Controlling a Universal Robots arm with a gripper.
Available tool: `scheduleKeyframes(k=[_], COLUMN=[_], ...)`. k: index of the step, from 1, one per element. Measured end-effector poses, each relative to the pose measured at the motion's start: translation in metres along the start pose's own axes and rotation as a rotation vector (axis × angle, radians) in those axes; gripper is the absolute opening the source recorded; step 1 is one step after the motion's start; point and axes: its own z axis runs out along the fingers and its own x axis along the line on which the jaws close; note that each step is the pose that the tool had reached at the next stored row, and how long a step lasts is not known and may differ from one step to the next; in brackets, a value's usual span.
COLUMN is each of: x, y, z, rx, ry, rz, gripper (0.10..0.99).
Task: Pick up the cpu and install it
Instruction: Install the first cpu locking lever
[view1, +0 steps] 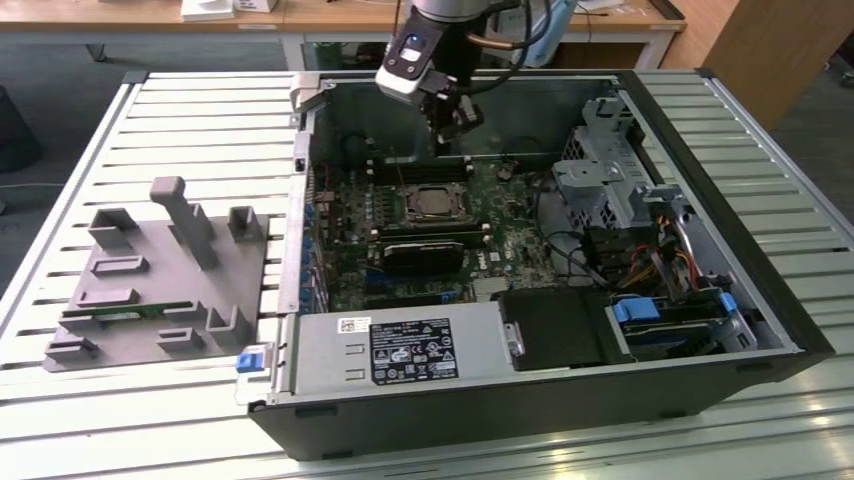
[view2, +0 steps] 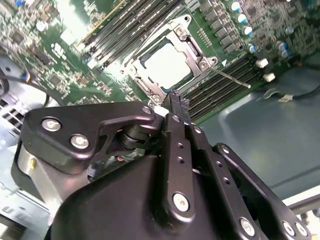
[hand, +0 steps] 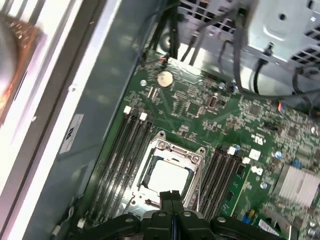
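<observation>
While black gripper (hand: 171, 195) hangs pinched together, empty | square silvery cpu (hand: 167, 176) lies flat in metal socket frame (hand: 178, 150)

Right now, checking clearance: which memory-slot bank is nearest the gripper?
The bank between cpu and case wall, under the gripper; the other lies beyond the cpu.

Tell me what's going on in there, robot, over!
Gripper shut, holding nothing, hovering over the motherboard. Cpu lying in its socket. Nothing between gripper and cpu.
</observation>
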Motion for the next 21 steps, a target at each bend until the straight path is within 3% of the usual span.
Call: scheduleKeyframes(k=[12,21], x=[0.0,0.0001], y=[0.0,0.0], z=[0.0008,0.0012], rx=[-0.002,-0.004], ry=[0.0025,0.0056], rz=[-0.151,-0.313], gripper=[0.106,0.106])
